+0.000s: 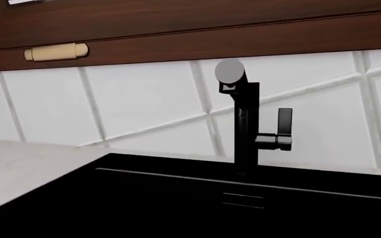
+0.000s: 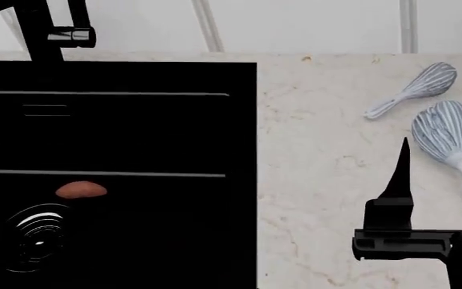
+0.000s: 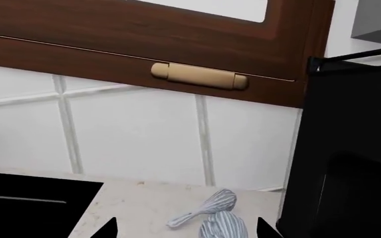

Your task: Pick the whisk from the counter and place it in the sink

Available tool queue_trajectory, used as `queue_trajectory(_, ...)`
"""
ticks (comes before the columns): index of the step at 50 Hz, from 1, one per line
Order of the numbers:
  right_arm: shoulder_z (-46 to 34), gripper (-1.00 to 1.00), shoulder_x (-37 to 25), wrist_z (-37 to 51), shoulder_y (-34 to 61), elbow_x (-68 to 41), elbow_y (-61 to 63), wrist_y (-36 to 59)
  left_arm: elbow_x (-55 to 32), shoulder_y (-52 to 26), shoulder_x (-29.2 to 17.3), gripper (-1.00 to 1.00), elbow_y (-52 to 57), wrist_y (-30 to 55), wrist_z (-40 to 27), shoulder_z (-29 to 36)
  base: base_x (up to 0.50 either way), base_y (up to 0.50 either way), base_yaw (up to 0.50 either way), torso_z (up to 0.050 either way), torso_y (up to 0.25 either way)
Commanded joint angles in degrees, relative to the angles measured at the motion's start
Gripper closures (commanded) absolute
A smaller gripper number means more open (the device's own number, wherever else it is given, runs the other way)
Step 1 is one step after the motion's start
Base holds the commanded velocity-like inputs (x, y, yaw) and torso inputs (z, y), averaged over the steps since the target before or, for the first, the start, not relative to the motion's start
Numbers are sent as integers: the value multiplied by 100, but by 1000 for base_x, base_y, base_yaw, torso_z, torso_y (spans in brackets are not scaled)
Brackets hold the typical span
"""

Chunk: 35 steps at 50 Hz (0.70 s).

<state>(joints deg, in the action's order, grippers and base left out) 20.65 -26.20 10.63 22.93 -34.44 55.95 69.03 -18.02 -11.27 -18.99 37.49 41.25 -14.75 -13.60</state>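
Whisks: two, both on the counter (image 2: pixel 319 180) right of the sink (image 2: pixel 115 132).
Whisk (image 2: pixel 447 141): wide balloon head, white handle pointing toward the robot; lies nearer the robot, touched by no gripper.
Slim whisk (image 2: pixel 414 89): narrower head, just behind the first, near the tiled wall.
Right gripper (image 2: pixel 423 211): one dark finger (image 2: pixel 399 174) visible, just left of the whisk; in the wrist view two tips stand apart, either side of the whisk head.
Left gripper: out of sight.
Faucet (image 1: pixel 247 119): one, black, behind the sink.
Drain (image 2: pixel 38 232): one, chrome.
Orange object (image 2: pixel 80 190): one, in the sink.
Cabinet handles: one per wrist view.

black faucet (image 1: pixel 246 124) behind sink (image 1: pixel 177 198), counter (image 1: pixel 25 166) beside.
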Motion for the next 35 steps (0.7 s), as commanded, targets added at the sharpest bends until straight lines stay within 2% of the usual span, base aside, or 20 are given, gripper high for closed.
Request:
queue_trajectory(1, 15, -100, -2, 23, 15, -106, -34, -17, -13, 5, -14, -100, -4, -14, -17, 19, 250, -90, 0, 0, 0)
queue_trajectory(22, 37, -100, -4, 77, -78, -216, -93, -127, -51, 20, -53, -100, 50, 23, -69, 19, 250, -83, 0, 0, 0)
queue_trajectory(35, -102, -100, -90, 104, -191, -167, -88, -297, -76, 60, -57, -100, 35, -9, -87, -2, 13, -49, 0, 0, 1)
